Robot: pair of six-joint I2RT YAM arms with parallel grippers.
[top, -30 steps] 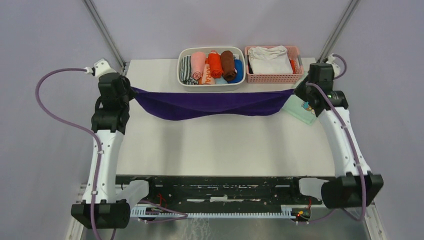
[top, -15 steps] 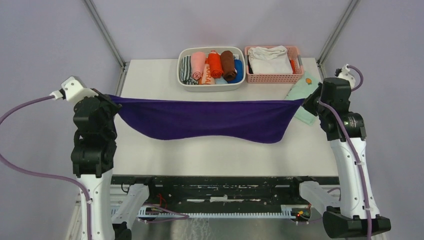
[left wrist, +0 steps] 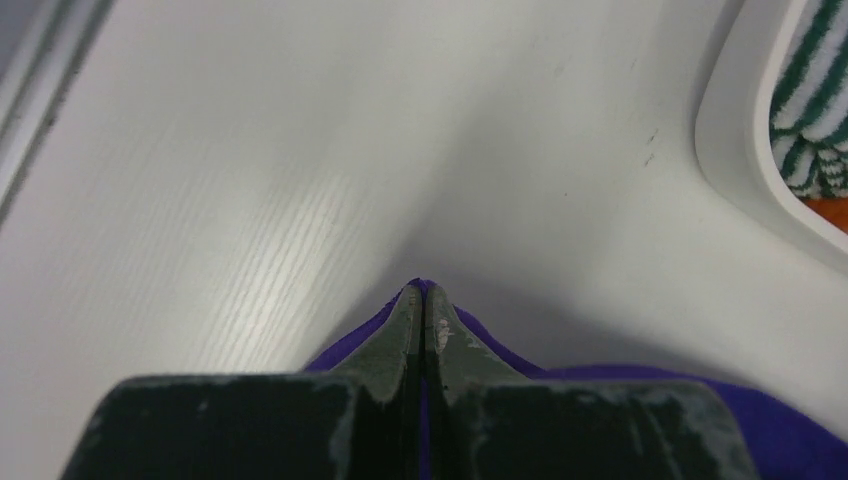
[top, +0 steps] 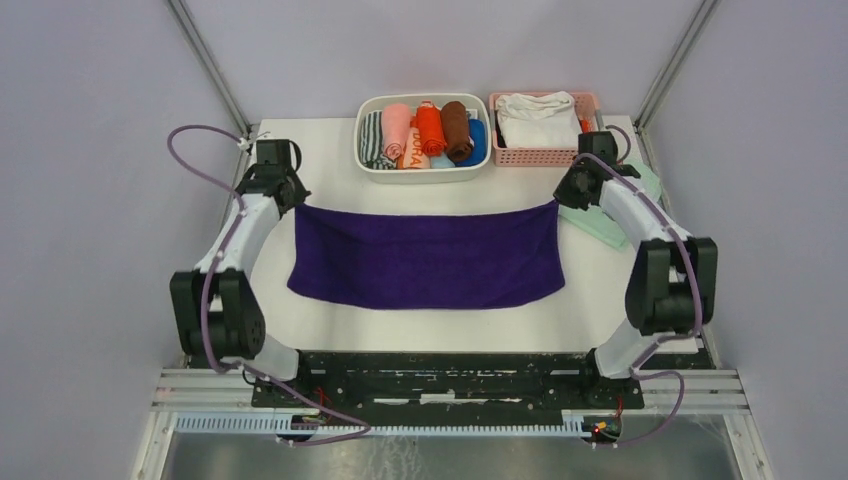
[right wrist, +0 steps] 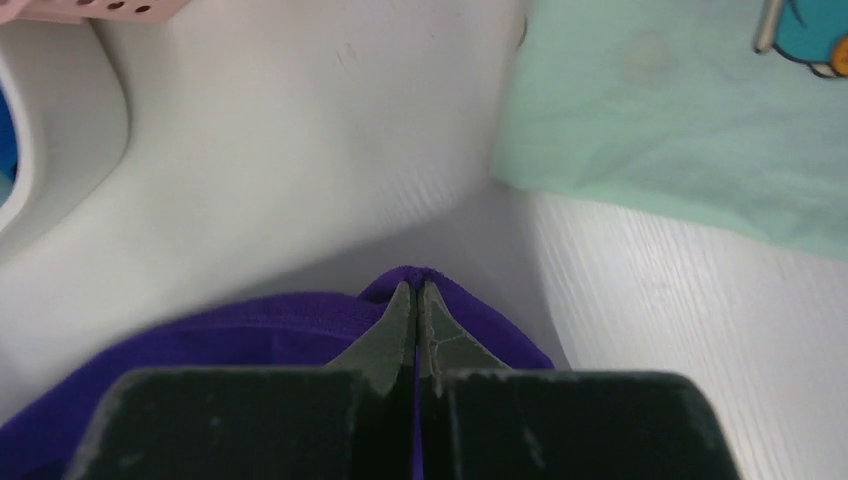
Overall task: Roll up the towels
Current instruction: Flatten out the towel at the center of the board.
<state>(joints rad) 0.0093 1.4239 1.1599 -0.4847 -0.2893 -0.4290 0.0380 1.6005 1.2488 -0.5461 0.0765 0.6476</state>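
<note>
Left gripper is raised above the table, jaws pinched together on the far-left corner of the purple towel. In the left wrist view a bit of purple fabric pokes past the closed tips, with bare white table beyond. The purple towel is stretched out, its far edge held up off the table, as a wide rectangle across the table's middle, long side running left to right, near edge slightly wavy. Behind it at the far edge sits the white bin with rolled cloths packed side by side: a green-striped one, the salmon-pink towel, then orange, brown and blue. Just right of the bin is the pink basket, holding a white folded cloth. Right gripper is clamped on the towel's far-right corner, and the right wrist view shows the tips together with purple cloth between them. The mint-green cloth lies flat near that corner, partly under the right arm, with a strip of table between it and the towel.
</note>
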